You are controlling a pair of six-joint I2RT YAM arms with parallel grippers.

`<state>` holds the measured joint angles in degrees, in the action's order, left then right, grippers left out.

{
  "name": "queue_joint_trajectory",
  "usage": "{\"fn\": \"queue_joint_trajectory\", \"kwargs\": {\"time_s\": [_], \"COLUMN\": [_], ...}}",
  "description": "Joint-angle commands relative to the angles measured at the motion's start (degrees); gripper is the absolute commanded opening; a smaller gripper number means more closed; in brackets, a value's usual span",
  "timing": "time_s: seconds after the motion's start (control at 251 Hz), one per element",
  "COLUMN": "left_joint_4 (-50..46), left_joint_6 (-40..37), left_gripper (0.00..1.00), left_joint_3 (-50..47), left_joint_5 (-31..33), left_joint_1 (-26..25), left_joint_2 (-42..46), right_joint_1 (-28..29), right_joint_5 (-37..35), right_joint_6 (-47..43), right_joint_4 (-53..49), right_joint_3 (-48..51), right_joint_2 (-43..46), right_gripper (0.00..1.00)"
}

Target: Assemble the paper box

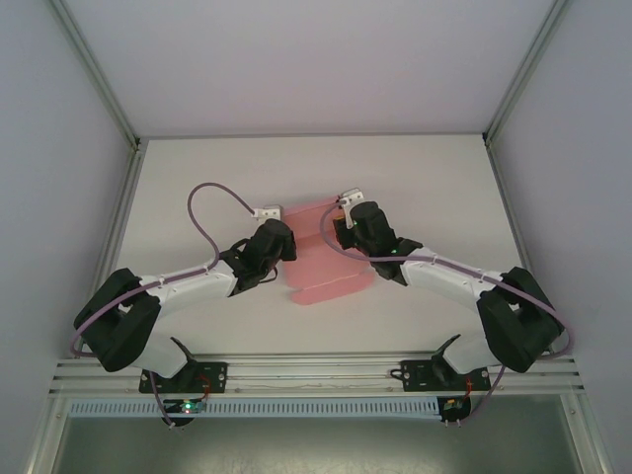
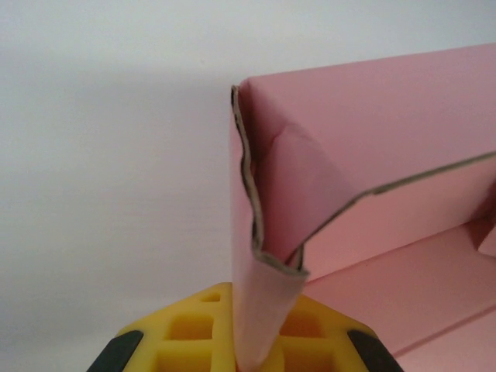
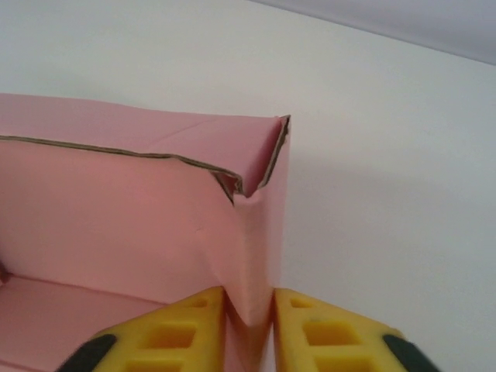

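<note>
— Now, from above, how many things do you count?

— One paper box (image 1: 321,259), pink and partly folded, lying about mid-bench (image 1: 197,178). Its flat panel reaches toward the arms, and a wall is raised on the far side. Two arms come in, one from each near corner, so there are two end effectors. The left end effector (image 1: 284,237) is at the box's left edge and the right end effector (image 1: 339,219) is at its far right corner. The box sits between them.

— Can you tell their grip from up there?

— No, the fingers are too small to judge.

— The left wrist view, then?

— Two yellow fingers (image 2: 186,329). A folded corner of the paper box (image 2: 372,124) runs down into the gap between them, so the left end effector (image 2: 248,333) is clamped on that card. The raised wall runs off to the right, with white bench (image 2: 101,155) behind.

— And the right wrist?

— Two yellow fingers (image 3: 174,329) as well. The right end effector (image 3: 248,318) is closing on an upright corner of the paper box (image 3: 116,217), one pad on each side. The wall's top edge is slightly crumpled near that corner.
</note>
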<state>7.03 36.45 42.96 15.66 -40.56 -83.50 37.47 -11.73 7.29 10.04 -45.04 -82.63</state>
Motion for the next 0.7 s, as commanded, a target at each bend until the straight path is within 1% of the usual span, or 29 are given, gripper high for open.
{"fn": "queue_joint_trajectory", "kwargs": {"time_s": [0.0,0.1,0.164,0.243,0.315,0.375,0.491,0.567,0.647,0.67,0.698], "left_joint_4": [2.73,0.66,-1.55,-4.23,-6.91,-8.57,-10.79,-12.3,-13.68,-13.77,-13.31], "left_joint_6": [-0.73,0.09,0.79,1.8,3.21,4.11,5.04,5.67,6.39,6.38,6.07], "left_gripper": [0.0,0.0,0.0,0.0,0.0,0.0,0.0,0.0,0.0,0.0,0.0], "left_joint_3": [0.54,1.5,2.4,3.4,4.03,4.24,4.06,3.8,3.71,3.62,3.54], "left_joint_5": [-2.21,-1.04,0.27,1.81,4.1,5.39,6.98,8.41,9.29,9.34,8.96], "left_joint_1": [-1.81,-1.81,-1.79,-1.85,-1.9,-1.9,-1.89,-1.87,-1.89,-1.88,-1.87], "left_joint_2": [2.49,2.12,1.75,1.44,1.55,1.81,3.05,3.85,4.31,4.4,4.32], "right_joint_1": [-0.12,0.77,1.67,2.09,1.98,1.49,-0.56,-1.92,-2.06,-2.05,-1.97], "right_joint_5": [-3.64,-12.65,-20.61,-29.25,-37.21,-42.38,-47.52,-49.37,-52.99,-52.9,-51.15], "right_joint_6": [-0.21,-0.72,-1.26,-0.87,1.41,3.48,7.6,9.47,9.4,8.22,6.29], "right_joint_4": [-1.85,-2.62,-4.75,-10.46,-16.21,-20.54,-26.31,-28.74,-28.35,-27.37,-24.66], "right_joint_3": [-2.41,-3.18,-4.7,-8.14,-11.4,-13.81,-16.92,-17.74,-17.71,-17.39,-16.55], "right_joint_2": [-2.04,-3.07,-4.43,-6.98,-9.67,-11.84,-14.61,-15.15,-14.93,-14.78,-14.29], "right_gripper": [0.14,0.09,0.08,0.06,0.06,0.05,0.03,0.03,0.03,0.03,0.02]}}
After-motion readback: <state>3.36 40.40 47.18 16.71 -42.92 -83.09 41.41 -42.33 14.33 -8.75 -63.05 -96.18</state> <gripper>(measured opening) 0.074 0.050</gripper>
